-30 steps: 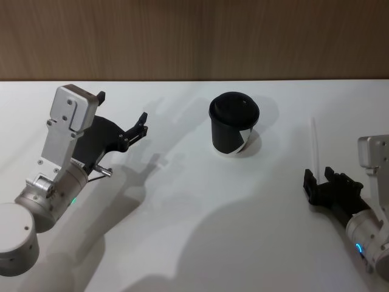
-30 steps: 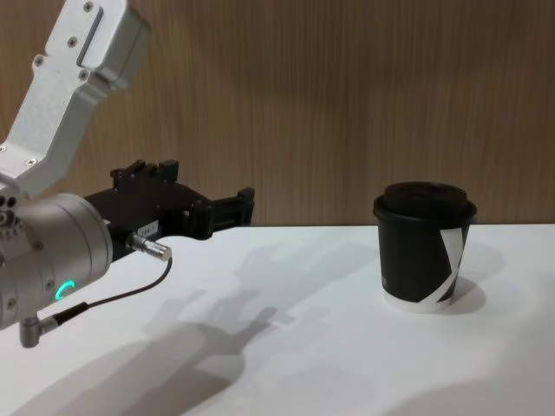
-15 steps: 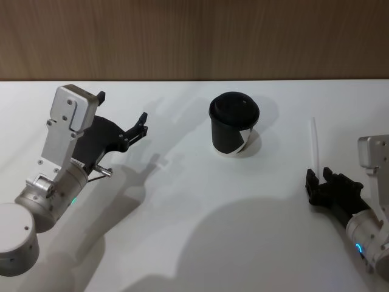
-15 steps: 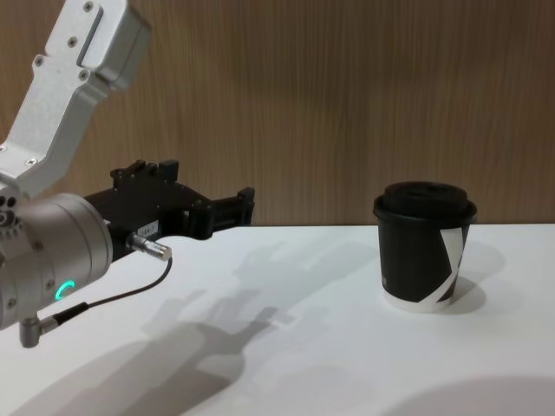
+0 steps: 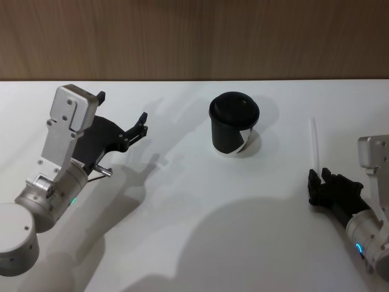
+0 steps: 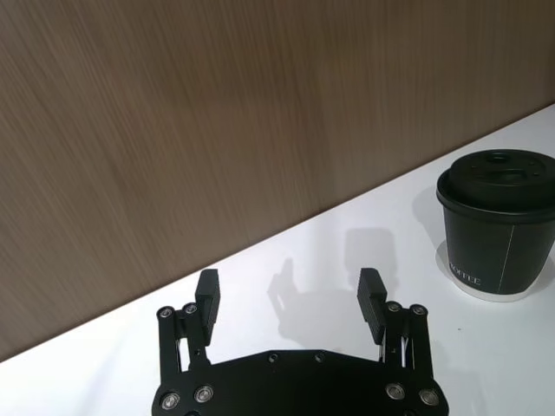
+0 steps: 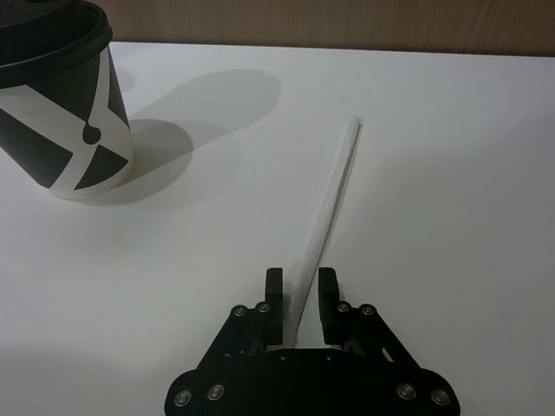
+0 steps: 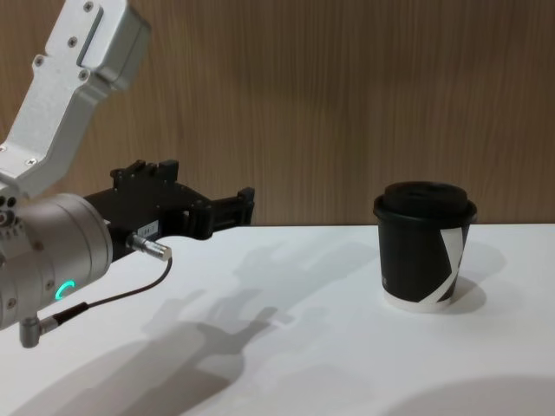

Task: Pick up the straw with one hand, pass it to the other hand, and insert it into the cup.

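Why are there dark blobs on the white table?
Head view: soft arm shadows cover the table, largest before the cup. Left wrist view: the left gripper throws crisper finger shadows. Right wrist view: the cup's shadow falls beside it.

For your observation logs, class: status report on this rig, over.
Left hand open, hovering left of cup. Right hand shut on straw, near end. Only the cup sits between hands.

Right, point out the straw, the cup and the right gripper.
straw (image 7: 333,201): right wrist view, middle of its white length.
cup (image 5: 230,132): head view, dark side wall below the lid.
right gripper (image 7: 301,282): right wrist view, midway between the fingertips either side of the straw.
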